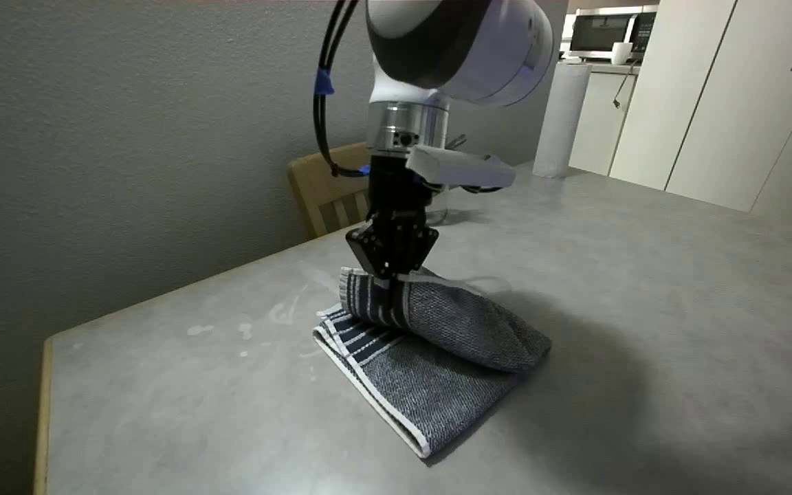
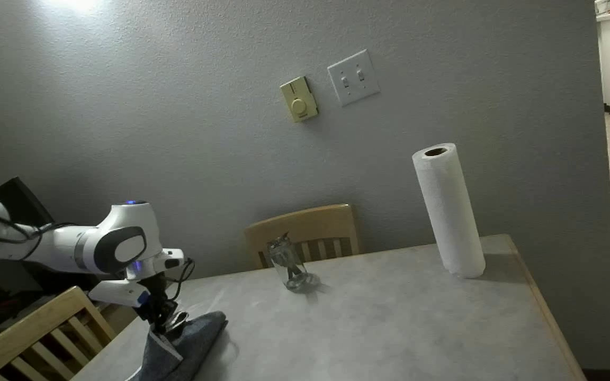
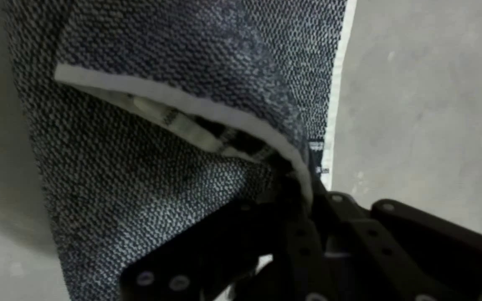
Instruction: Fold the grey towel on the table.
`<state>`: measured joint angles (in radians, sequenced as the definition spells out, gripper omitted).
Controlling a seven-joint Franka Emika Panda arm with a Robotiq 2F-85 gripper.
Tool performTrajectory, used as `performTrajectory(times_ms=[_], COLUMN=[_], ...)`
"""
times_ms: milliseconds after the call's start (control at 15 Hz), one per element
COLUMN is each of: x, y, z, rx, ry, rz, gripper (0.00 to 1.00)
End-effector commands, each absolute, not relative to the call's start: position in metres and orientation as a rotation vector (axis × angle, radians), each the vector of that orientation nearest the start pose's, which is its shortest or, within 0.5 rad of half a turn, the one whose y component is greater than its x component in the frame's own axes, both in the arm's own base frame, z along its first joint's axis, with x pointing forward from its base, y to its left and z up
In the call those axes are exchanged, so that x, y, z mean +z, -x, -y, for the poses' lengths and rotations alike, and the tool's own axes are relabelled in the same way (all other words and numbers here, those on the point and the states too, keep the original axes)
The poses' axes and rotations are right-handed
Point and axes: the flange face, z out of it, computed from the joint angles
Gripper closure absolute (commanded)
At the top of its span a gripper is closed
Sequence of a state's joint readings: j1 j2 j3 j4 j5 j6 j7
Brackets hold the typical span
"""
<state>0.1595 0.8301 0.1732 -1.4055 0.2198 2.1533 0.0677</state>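
The hand (image 1: 388,289) clamps the towel (image 1: 432,368) at its striped end; likely light, floppy, best pinched near the edge.

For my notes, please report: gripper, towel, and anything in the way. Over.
Gripper shut on grey towel, at striped end. Partly folded, top layer raised. Glass and paper roll stand apart, likely not in the way.
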Motion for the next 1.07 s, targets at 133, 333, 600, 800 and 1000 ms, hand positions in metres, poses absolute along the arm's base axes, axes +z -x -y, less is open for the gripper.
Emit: performTrajectory(times_ms=[133, 333, 600, 800, 1000], x=[0.216, 0.216, 0.208, 0.2, 0.195], y=[-0.689, -0.698, -0.711, -0.713, -0.712], z=[-0.23, -0.232, -0.239, -0.249, -0.26], rx=[0.394, 0.423, 0.392, 0.413, 0.452], ry=[3.061, 3.041, 2.986, 3.026, 3.038], rz=[0.011, 0.036, -0.025, -0.038, -0.044], gripper=[0.98, 0.98, 0.98, 0.98, 0.98])
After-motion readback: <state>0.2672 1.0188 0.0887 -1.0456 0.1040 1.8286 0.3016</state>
